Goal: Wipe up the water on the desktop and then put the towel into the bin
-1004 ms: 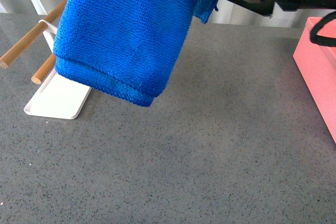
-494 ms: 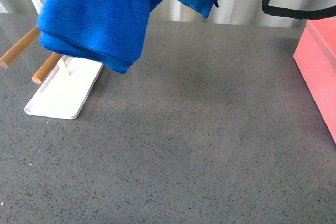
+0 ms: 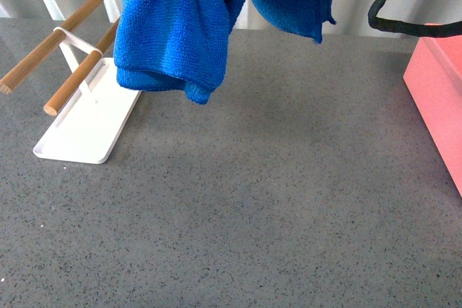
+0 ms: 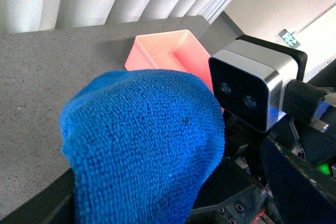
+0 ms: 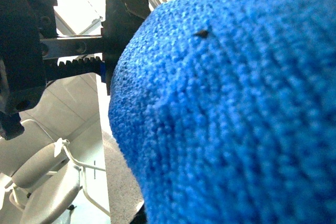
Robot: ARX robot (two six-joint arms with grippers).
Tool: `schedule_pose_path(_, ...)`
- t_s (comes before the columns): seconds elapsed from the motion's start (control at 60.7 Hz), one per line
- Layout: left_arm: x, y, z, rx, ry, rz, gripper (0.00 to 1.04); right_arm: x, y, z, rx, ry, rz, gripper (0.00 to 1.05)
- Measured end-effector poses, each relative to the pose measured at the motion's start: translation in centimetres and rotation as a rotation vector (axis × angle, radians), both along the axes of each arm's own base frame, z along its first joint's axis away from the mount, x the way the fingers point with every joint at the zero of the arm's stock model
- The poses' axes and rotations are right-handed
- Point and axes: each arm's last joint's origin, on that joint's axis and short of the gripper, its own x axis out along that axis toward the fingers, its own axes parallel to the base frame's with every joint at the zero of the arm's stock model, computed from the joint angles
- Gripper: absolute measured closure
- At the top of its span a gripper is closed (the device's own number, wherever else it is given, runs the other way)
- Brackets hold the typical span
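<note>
The blue towel hangs in folds from the top of the front view, clear above the speckled grey desktop. My right gripper is shut on the towel; its jaws are hidden at the top edge, and the towel fills the right wrist view. The towel also covers much of the left wrist view, hiding my open left gripper's fingertips. The salmon-pink bin stands at the right edge of the desktop and shows in the left wrist view too. No water is visible on the desktop.
A flat white tray with two wooden rods stands at the left back of the desktop. A black cable loops under the arm at the top right. White slats run along the back.
The hanging towel has swung right and risen a little, uncovering the white tray and its rods. A second fold now hangs further right, nearer the bin.
</note>
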Motion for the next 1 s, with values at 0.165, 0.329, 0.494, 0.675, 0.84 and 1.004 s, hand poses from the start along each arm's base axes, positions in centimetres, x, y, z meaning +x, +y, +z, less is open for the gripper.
schedule_pose_path(0.165,0.0,0.0,0.0,0.0,-0.001,0.0,0.08,-0.1,-0.4,-0.3,-0.018,0.018,-0.012,1.0)
schedule_pose_path(0.329,-1.9,1.1,-1.3,0.174,-0.383,0.585,0.3,-0.2,-0.9,-0.6,-0.039,0.021,-0.025,1.0)
schedule_pose_path(0.494,-6.2,5.4,-3.7,0.262,-0.461,0.917,0.6,-0.4,-1.7,-0.7,-0.052,0.023,-0.041,1.0)
schedule_pose_path(0.675,-9.4,7.4,-6.5,0.294,-0.439,0.909,0.91,-0.8,-2.0,-1.1,-0.067,0.037,-0.037,1.0)
schedule_pose_path(0.84,-11.7,8.5,-7.8,0.297,-0.447,0.902,1.01,-1.2,-3.2,-1.2,-0.079,0.042,-0.045,1.0)
schedule_pose_path(1.004,-14.0,9.6,-9.0,0.3,-0.446,0.91,1.01,-1.3,-4.0,-1.0,-0.09,0.035,-0.057,1.0)
